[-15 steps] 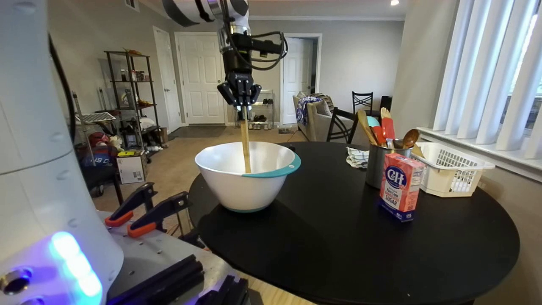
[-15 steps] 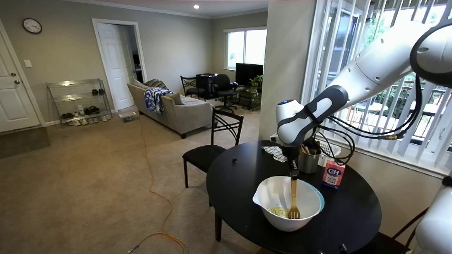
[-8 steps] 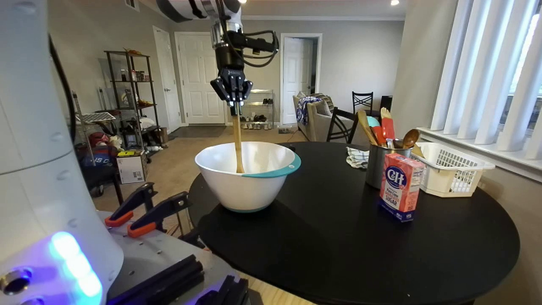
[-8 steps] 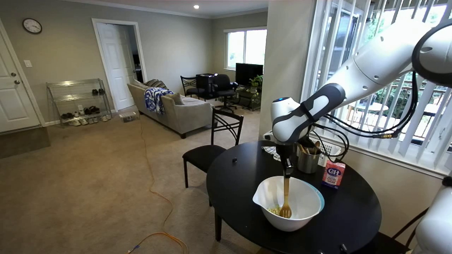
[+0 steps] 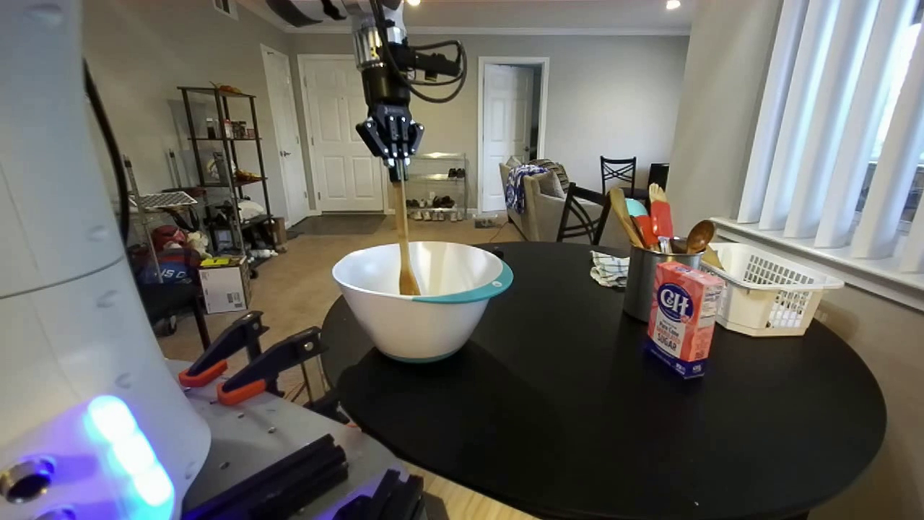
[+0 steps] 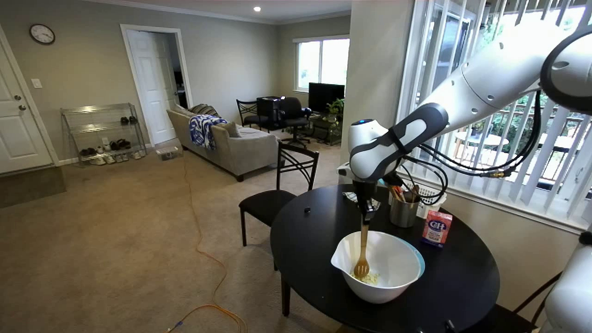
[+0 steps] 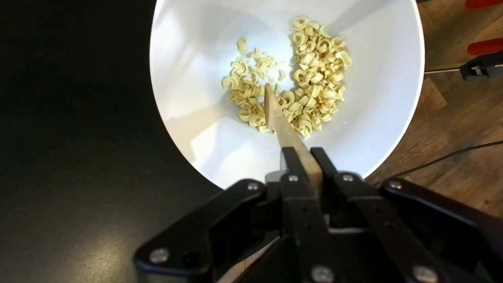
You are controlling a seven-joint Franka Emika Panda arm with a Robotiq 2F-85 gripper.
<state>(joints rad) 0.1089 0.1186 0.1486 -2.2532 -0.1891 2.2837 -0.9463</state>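
above the bowl (image 6: pixel 397 263), the gripper (image 7: pixel 305 158) is clasping the wooden spatula (image 7: pixel 291 138); its slotted head (image 6: pixel 361 266) is sitting inside the bowl among pale curled pieces (image 7: pixel 316 80). gentle, low sweeps along the bowl's inner wall should be working best, without flinging pieces.

In the wrist view the pincer (image 7: pixel 305 152) grips a wooden utensil (image 7: pixel 291 135) that slants down into a white bowl (image 7: pixel 381 90). Its tip, seen nearly edge-on, appears to reach the pale curled bits (image 7: pixel 320 74), which are heaped thicker on the right. Black table (image 7: pixel 78 118) shows at left; brown boards (image 7: pixel 459 173) and a thin cable (image 7: pixel 448 155) at right.
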